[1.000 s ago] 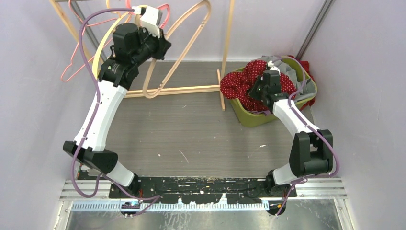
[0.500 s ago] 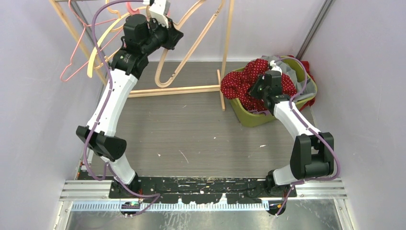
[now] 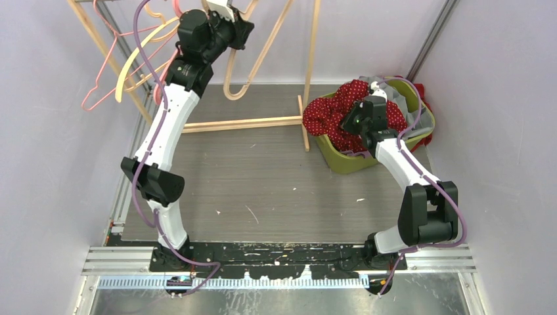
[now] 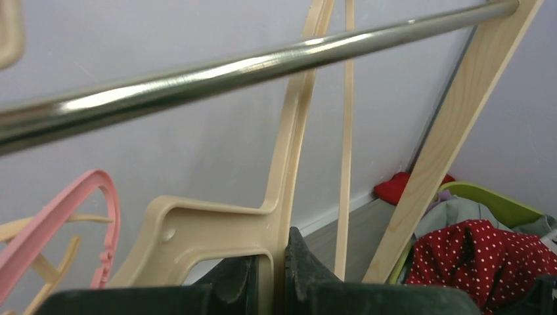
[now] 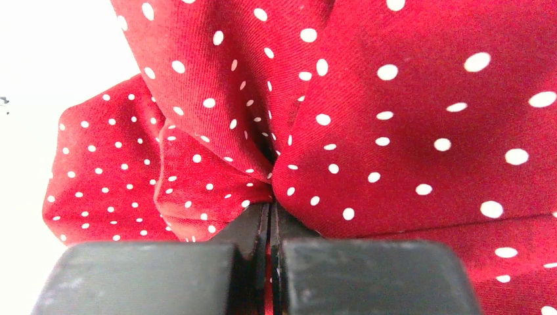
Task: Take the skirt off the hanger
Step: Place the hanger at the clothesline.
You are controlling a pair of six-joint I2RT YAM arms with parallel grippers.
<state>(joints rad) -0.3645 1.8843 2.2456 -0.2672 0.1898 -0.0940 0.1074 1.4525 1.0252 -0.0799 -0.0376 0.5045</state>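
One grey table, carrying:
- wooden rack with steel rail, far left corner
- green bin, far right corner
- red white-dotted skirt, heaped in that bin beside grey cloth, on no hanger
- beige hanger, bare, raised close under the rail
- pink hanger, left of the beige one
- left gripper, fingers nearly closed, clamping the beige hanger
- right gripper, fingers fully together, pinching a fold of the skirt
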